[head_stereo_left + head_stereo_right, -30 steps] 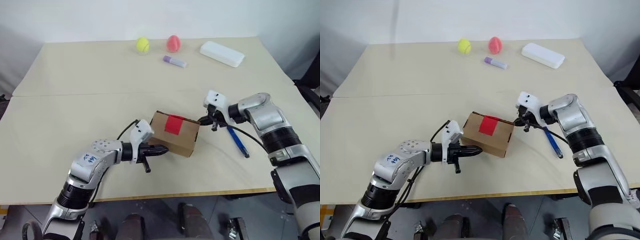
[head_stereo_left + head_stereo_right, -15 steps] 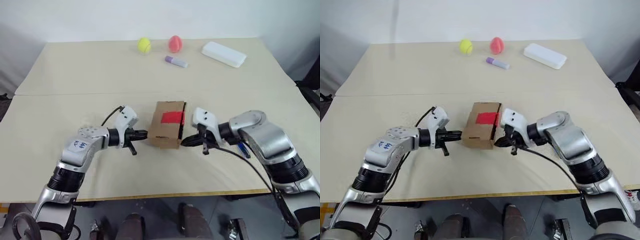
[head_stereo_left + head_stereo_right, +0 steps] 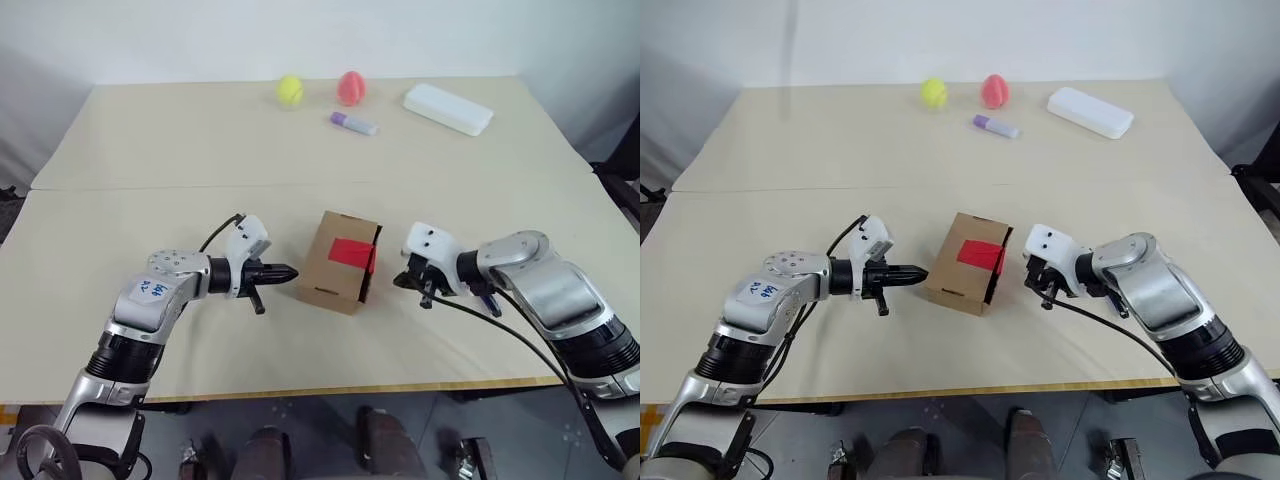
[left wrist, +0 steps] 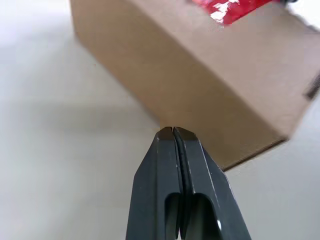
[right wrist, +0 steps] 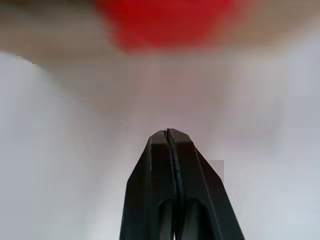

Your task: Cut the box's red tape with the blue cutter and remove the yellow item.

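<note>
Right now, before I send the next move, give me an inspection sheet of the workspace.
Surface: tan table, seam across it.
Job's things: box mid-table, red tape intact; blue cutter mostly hidden behind the right arm; yellow item not seen.
Clutter: yellow-green ball, pink ball, lilac tube, white case at far edge.
Grippers: left gripper shut, empty, beside box; right gripper shut, empty.
Cables: black cable along the right arm.
Surroundings: white wall.

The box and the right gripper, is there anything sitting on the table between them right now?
No. In the left eye view, only bare table lies between the box and the right gripper, which is shut and empty.
</note>
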### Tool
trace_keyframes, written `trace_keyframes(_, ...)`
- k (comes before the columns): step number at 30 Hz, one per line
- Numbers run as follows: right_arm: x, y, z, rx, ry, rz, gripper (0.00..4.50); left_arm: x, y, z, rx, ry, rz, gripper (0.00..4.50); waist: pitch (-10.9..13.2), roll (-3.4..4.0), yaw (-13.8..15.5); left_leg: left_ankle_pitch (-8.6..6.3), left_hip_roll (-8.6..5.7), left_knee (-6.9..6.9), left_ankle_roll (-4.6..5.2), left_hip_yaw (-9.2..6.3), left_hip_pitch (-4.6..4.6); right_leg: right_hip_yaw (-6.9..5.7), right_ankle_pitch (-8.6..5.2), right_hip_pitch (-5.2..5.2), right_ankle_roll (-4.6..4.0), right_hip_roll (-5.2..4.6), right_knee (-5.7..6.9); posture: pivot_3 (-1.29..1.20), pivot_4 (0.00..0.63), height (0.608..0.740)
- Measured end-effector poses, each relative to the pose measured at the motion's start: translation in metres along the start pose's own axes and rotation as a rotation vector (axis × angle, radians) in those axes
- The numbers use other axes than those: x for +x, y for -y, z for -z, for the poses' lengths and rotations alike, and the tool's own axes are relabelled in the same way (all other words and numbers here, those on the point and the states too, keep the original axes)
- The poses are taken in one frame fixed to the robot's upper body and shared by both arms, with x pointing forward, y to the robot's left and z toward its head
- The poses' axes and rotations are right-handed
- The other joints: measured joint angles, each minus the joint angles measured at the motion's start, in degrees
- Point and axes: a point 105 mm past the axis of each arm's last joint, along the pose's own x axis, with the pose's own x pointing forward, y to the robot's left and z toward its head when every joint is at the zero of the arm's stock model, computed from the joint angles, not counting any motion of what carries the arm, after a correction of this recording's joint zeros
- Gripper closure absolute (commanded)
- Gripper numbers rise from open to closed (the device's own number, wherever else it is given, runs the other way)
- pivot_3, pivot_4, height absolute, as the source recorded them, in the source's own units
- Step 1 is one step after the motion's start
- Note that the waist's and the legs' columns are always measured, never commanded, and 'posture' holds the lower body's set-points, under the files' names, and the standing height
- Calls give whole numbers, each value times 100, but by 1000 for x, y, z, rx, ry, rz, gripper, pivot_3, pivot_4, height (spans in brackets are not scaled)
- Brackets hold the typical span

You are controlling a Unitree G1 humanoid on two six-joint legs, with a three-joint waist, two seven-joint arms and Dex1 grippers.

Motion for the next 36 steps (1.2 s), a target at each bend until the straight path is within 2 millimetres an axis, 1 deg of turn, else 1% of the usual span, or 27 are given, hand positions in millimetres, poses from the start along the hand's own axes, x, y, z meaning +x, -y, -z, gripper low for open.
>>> trace_keyframes(3,9,4,-6,26,29,23,4472,8,-4,-8,19,35,-18,4500,0,0,-19,0,0,0,0,0,1,0,0,0,0,0,2,0,150,740)
trace_keyframes(5,14,1,-16,38,75,9,4472,13,-6,-13,34,50,-20,4500,0,0,-20,1,0,0,-1,0,1,0,0,-1,0,0,5,0,150,740)
trace_keyframes(6,17,-3,-24,47,111,-6,4472,15,-4,-15,49,49,-7,4500,0,0,-20,1,0,0,-1,0,1,-1,0,-1,0,0,5,0,150,740)
trace_keyframes(8,18,-8,-32,44,141,-25,4472,17,0,-15,60,44,21,4500,0,0,-18,1,0,0,-1,-1,1,-1,0,0,1,0,4,0,150,740)
trace_keyframes(11,19,-10,-33,48,142,-27,4472,14,2,-13,52,25,45,4500,0,0,-14,0,0,0,-1,0,-2,-1,0,0,1,-1,1,0,150,740)
trace_keyframes(16,15,-23,-45,3,167,-59,4472,-2,10,-4,41,-43,80,4500,0,0,-18,0,0,-2,0,-4,0,-1,0,-1,1,0,3,0,150,740)
trace_keyframes(18,11,-32,-46,-23,160,-90,4472,-5,15,0,35,-62,94,4500,0,0,-14,0,0,-2,0,-7,-1,-1,0,-1,1,0,4,0,150,740)
trace_keyframes(20,10,-38,-46,-24,161,-122,4472,-8,15,3,26,-77,89,4500,0,0,-11,-1,0,0,1,-6,-1,-1,0,-1,1,0,4,0,150,740)
trace_keyframes(25,13,-41,-42,-15,143,-156,4472,-8,16,3,12,-88,90,4500,0,0,-8,-1,0,1,2,-6,-1,0,0,0,0,0,5,0,150,740)
trace_keyframes(31,28,-23,-33,15,147,-77,4472,-6,22,-1,16,-74,112,4500,0,0,-12,-1,0,0,1,-5,-1,0,0,0,1,0,5,0,150,740)
trace_keyframes(36,30,-17,-30,26,148,-63,4472,-7,24,-5,22,-65,124,4500,0,0,-13,-1,0,0,1,-5,0,0,0,0,0,0,4,0,150,740)
